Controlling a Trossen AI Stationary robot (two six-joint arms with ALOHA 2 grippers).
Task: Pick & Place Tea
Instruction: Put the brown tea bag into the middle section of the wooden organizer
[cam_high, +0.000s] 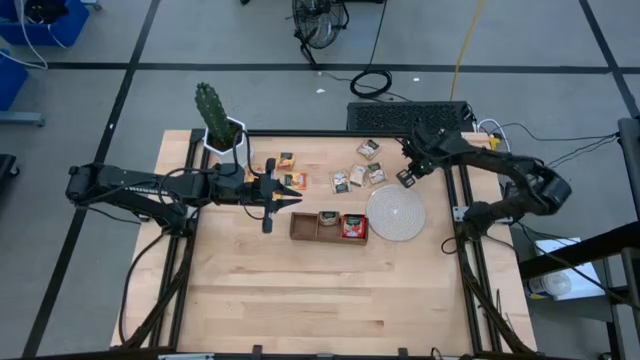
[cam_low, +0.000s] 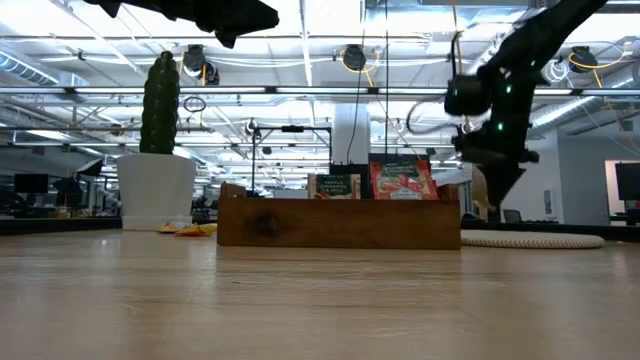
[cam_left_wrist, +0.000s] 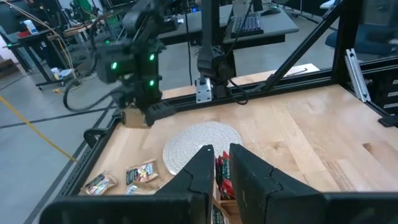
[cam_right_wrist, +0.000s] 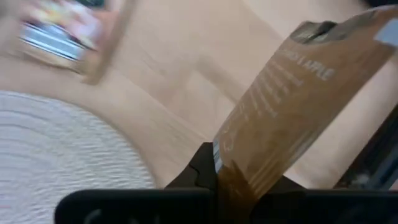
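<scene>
Two dark jointed arms (cam_high: 130, 187), green lights on the right wrist (cam_left_wrist: 124, 62).

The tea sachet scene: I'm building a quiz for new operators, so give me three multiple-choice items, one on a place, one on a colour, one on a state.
1. Where does the round whitish disc lie?
A. right of the wooden tray
B. left of the tray
C. inside the tray

2. What colour is the sachet in the tray's right compartment?
A. blue
B. red
C. white

3. What is the right gripper doing?
A. hanging open
B. shut on nothing
C. shut on a tan sachet

Answers: A, the high view shows it beside the tray's right end; B, red from above; C, the right wrist view shows it pinched.
</scene>
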